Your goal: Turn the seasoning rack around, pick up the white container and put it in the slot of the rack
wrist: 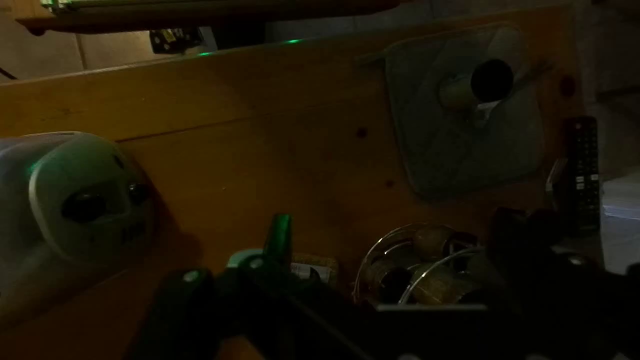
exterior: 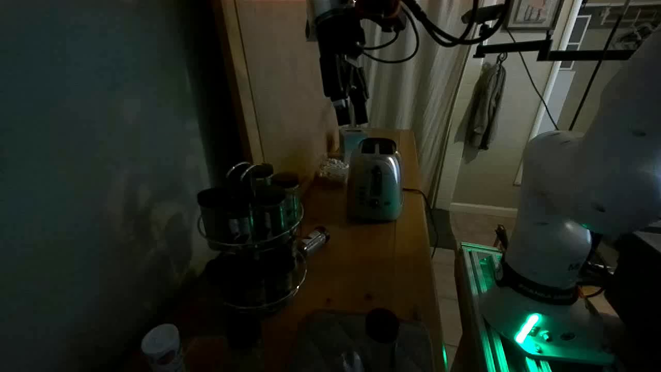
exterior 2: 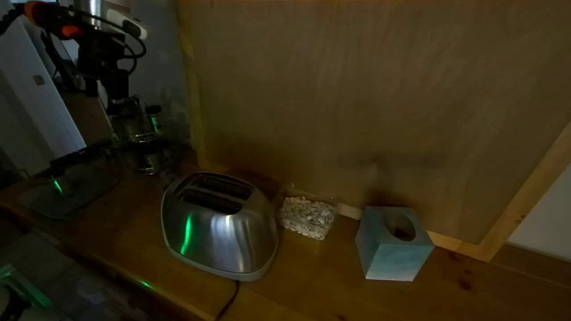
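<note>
Nearest, the white container (exterior: 163, 346) is sitting near the seasoning rack (exterior: 248, 246); beyond, the tool (exterior: 351, 119) is hanging wide, holding nothing. Turning the rack is probably pending; the next move is needing careful lowering.

All three views dim, underexposed; shadows blocked, fine detail soft. Green light from glowing strip (exterior: 528, 328) on robot base (exterior: 547, 314); green streak and pale vertical glare on toaster (exterior 2: 219, 229); small green glints along edge of tabletop (wrist: 280, 150) in wrist view. Seasoning rack (exterior: 256, 245) near-black, detail lost in both exterior views, wire showing as thin highlights. Wall (exterior: 103, 129) beside it blotched with shadow. Curtain (exterior: 418, 93) lighter. Jaws in wrist view spread apart, near-silhouette, one catching green.
</note>
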